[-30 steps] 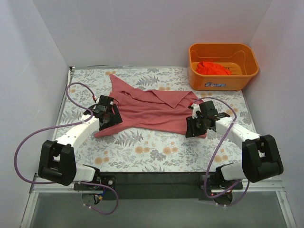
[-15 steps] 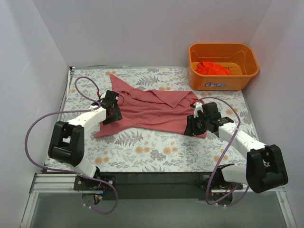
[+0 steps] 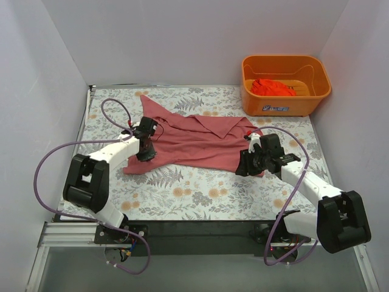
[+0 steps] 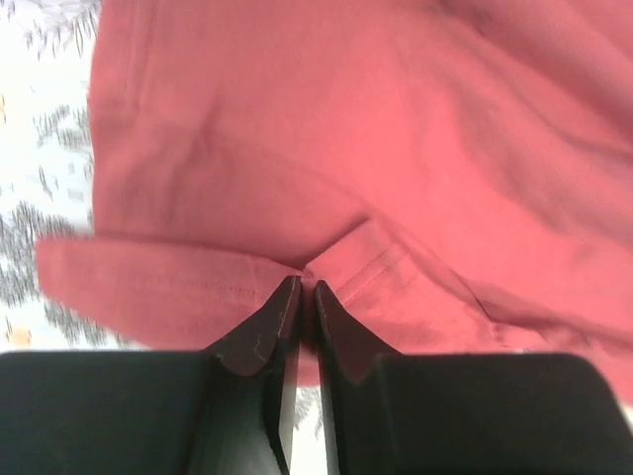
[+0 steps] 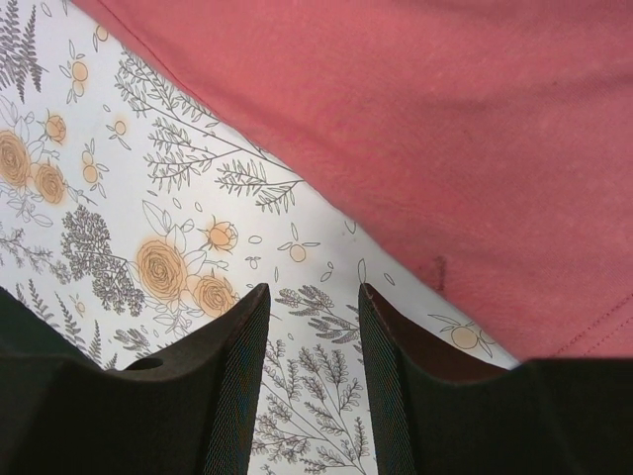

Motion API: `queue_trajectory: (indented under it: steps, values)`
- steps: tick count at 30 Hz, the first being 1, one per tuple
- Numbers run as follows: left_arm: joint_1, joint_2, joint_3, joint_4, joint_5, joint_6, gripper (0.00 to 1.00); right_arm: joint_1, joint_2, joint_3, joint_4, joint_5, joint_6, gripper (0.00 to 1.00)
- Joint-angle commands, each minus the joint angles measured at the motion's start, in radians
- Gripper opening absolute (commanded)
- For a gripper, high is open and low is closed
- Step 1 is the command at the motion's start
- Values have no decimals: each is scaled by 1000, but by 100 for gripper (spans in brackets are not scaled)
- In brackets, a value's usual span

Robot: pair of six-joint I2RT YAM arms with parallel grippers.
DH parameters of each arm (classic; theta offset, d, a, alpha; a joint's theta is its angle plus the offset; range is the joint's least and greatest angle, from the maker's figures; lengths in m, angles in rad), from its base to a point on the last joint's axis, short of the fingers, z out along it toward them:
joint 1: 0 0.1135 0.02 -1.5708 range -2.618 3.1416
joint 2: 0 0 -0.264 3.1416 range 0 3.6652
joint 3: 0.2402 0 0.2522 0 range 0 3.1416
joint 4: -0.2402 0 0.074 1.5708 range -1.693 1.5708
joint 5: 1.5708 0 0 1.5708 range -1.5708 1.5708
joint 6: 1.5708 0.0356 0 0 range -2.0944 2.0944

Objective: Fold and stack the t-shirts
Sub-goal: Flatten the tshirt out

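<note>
The pink-red t-shirt [image 3: 194, 143] lies spread and rumpled across the middle of the floral tabletop [image 3: 194, 191]. One sleeve points toward 11 o'clock and a flap is folded over near its far edge. The orange-red t-shirt [image 3: 272, 87] sits crumpled inside the orange basket [image 3: 285, 104], which stands at the tabletop's 1 o'clock corner, apart from the spread shirt.

The left hand [image 3: 144, 149] is at the 9 o'clock side of the pink-red t-shirt, tipped down onto the cloth. In the left wrist view its two dark fingers [image 4: 265, 336] are pressed almost together, with a small ridge of the shirt's cloth pinched between their tips. A hemmed edge runs off toward 9 o'clock from the pinch, and a stitched fold rises toward 1 o'clock. The patterned tabletop shows beyond that edge.

The right hand [image 3: 245, 165] is low at the shirt's 4 o'clock corner. In the right wrist view its fingers [image 5: 237, 366] stand apart with nothing between them but bare flowered tabletop. The shirt's straight edge crosses the view just beyond the tips, from 10 o'clock down to 4 o'clock. The finger on the 3 o'clock side sits just beside that edge, though I cannot tell whether it touches the cloth.
</note>
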Motion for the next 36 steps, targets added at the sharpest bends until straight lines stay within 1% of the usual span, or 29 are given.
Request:
queue_trajectory:
  steps: [1, 4, 5, 6, 7, 8, 10, 11, 13, 14, 17, 18, 20, 21, 22, 24, 25, 27, 28, 29, 31, 32, 33, 36]
  values:
    - [-61, -145, 40, -138, -13, -102, 9, 4, -33, 0, 37, -6, 1, 48]
    - [-108, -196, 6, -176, 29, -177, 8, 4, -34, 0, 40, -15, 4, 48]
    - [-124, -210, -35, -187, 46, -236, 8, 4, -34, -2, 39, -15, 4, 48]
    - [-141, -245, -55, -189, 61, -264, 8, 4, -33, -3, 40, -16, 6, 48]
    - [-157, -259, -77, -189, 75, -290, 9, 4, -37, -8, 42, -18, 6, 48]
    - [-194, -279, -101, -189, 105, -353, 12, 4, -39, -9, 42, -16, 6, 48]
    - [-249, -336, -163, -184, 129, -407, 18, 4, -45, -14, 40, -16, 6, 48]
    - [-265, -354, -193, -181, 151, -450, 19, 4, -50, -15, 40, -16, 7, 48]
    - [-303, -416, -220, -181, 178, -488, 19, 4, -57, -17, 40, -15, 6, 48]
    - [-316, -436, -232, -174, 197, -519, 22, 4, -61, -18, 40, -12, 6, 48]
    - [-340, -498, -267, -178, 204, -533, 30, 4, -56, -17, 42, -12, 6, 48]
    - [-340, -509, -267, -187, 187, -533, 37, 4, -56, -18, 42, -13, 7, 48]
    - [-340, -529, -240, -230, 140, -535, 45, 4, -59, -15, 42, -16, 9, 48]
    - [-339, -532, -224, -244, 60, -533, 49, 4, -57, -12, 40, -18, 9, 48]
    - [-333, -528, -188, -259, 20, -522, 53, 4, -59, -12, 42, -19, 10, 48]
    - [-305, -493, -152, -269, -49, -480, 53, 4, -56, -11, 42, -22, 9, 48]
    - [-264, -473, -123, -247, -60, -423, 54, 2, -54, -11, 42, -27, 9, 48]
    - [-209, -405, -102, -218, -74, -360, 54, 4, -51, -14, 44, -35, 10, 48]
    - [-140, -384, -95, -198, -62, -329, 54, 4, -51, -17, 45, -39, 10, 48]
    - [-106, -358, -88, -154, -57, -265, 54, 4, -56, -20, 47, -41, 13, 48]
    - [-32, -295, -76, -125, -72, -223, 51, 4, -67, -28, 47, -42, 15, 48]
    - [-17, -276, -71, -105, -77, -193, 49, 2, -73, -29, 47, -45, 17, 48]
    - [-6, -234, -60, -100, -83, -185, 49, 5, -82, -32, 47, -45, 17, 48]
    - [14, -190, -69, -97, -77, -177, 47, 4, -91, -41, 47, -47, 18, 48]
